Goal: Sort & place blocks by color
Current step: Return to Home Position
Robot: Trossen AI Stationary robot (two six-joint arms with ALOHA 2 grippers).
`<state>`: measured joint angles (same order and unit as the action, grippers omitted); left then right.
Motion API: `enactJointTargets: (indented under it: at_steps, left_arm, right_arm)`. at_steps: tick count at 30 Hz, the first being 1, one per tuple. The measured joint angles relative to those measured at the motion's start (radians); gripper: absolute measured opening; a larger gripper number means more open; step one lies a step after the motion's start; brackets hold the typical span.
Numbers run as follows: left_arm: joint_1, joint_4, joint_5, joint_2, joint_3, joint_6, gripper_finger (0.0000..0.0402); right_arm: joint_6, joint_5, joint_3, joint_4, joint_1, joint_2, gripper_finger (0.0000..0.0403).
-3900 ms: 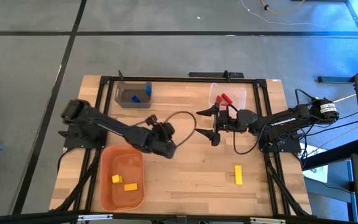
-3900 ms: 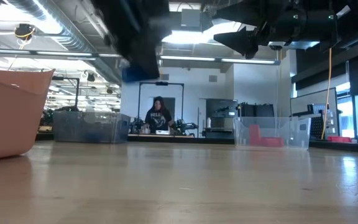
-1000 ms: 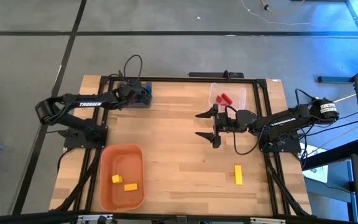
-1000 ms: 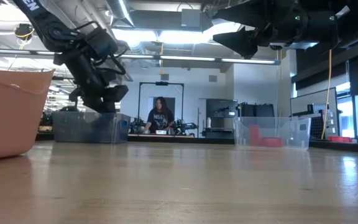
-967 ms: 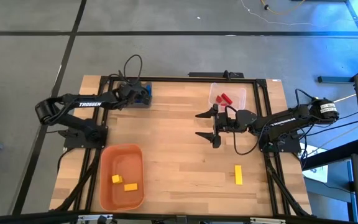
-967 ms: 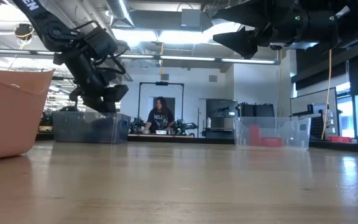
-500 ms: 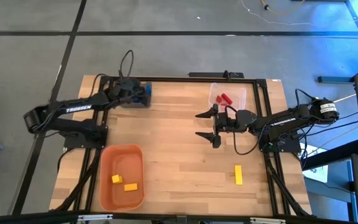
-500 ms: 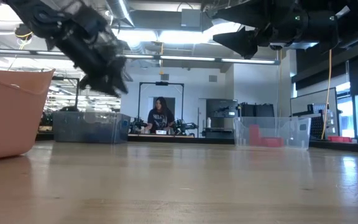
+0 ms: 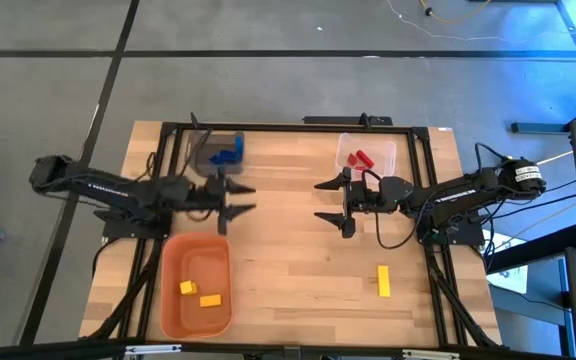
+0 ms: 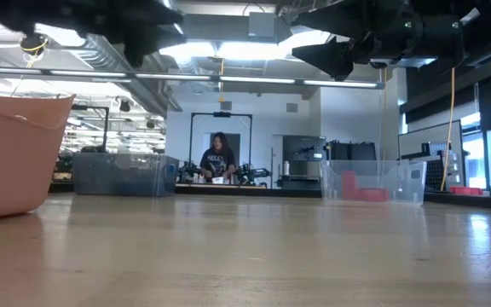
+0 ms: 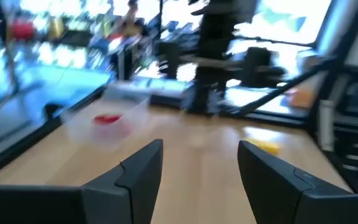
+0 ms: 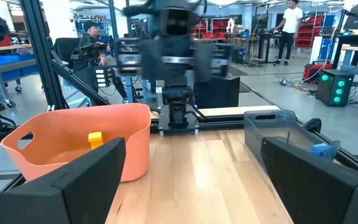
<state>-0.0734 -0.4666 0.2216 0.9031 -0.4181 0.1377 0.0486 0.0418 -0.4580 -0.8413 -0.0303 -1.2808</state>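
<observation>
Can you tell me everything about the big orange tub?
The orange tub is a smooth plastic-looking bin with rounded corners, open on top, with a cut-out handle hole showing in the right wrist view. It stands upright on the wooden table, at the left near corner. Two yellow blocks lie on its floor. Neither gripper touches it; the left gripper hangs open, beyond its far rim.

Wooden table (image 9: 298,260) carries an orange bin (image 9: 196,285), grey bin (image 9: 215,152), clear bin (image 9: 366,155) and one loose yellow block (image 9: 383,281).
</observation>
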Motion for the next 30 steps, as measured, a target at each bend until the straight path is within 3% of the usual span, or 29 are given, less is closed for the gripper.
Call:
enactJointTargets:
  at_steps: [5, 12, 19, 30]
  left_arm:
    - [-0.139, -0.162, 0.062, -0.003, 0.09, -0.063, 0.0199]
    - [-0.165, -0.177, 0.096, -0.026, 0.093, -0.153, 0.0199]
    - [-0.173, -0.111, 0.106, -0.05, 0.093, -0.177, 0.0199]
    - [-0.174, 0.058, 0.123, -0.123, 0.093, -0.209, 0.0187]
  right_arm:
    - [0.005, 0.0, 0.0, -0.001, 0.0, 0.0, 0.0376]
    - [0.003, 0.0, 0.0, -0.007, 0.0, 0.0, 0.0376]
    - [0.003, 0.052, 0.0, -0.007, 0.0, 0.0, 0.0376]
    - [0.019, 0.036, 0.001, 0.021, 0.0, 0.017, 0.0376]
